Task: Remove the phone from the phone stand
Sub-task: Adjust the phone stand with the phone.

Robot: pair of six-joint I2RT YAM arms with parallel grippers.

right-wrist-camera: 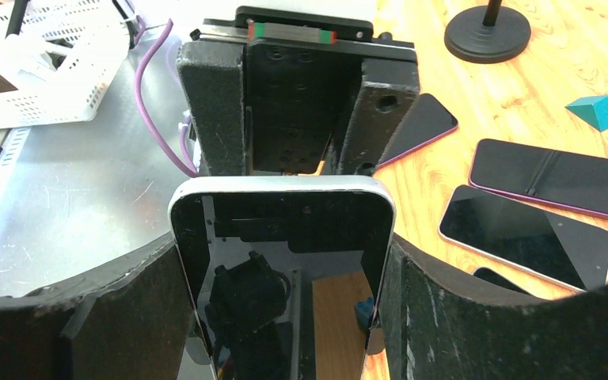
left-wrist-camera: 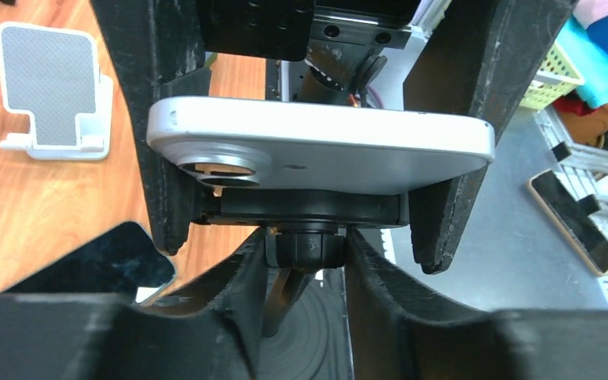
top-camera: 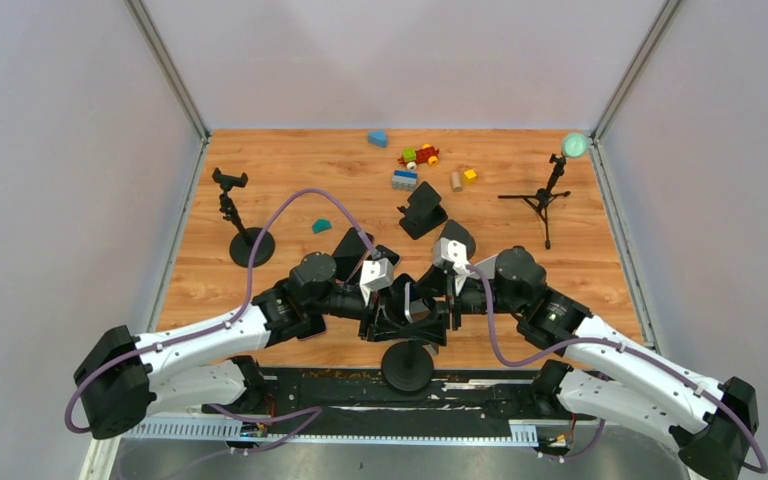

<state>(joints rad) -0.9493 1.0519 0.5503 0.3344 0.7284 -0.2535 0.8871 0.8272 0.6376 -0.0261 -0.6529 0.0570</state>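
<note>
Your right gripper (right-wrist-camera: 281, 261) is clamped on the phone (left-wrist-camera: 317, 146), which sits in the phone stand (top-camera: 407, 368) near-centre on the counter (top-camera: 290, 170). Your left gripper (left-wrist-camera: 302, 261) seems clamped on the stand's neck. Lifting remains.

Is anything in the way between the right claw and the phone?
Nothing visible does. The right gripper clasps the phone on both sides; the left gripper grips the phone stand at its neck, just beneath.

Phone (right-wrist-camera: 281, 261) bottom cut off; phone stand (left-wrist-camera: 305, 247) half hidden.
</note>
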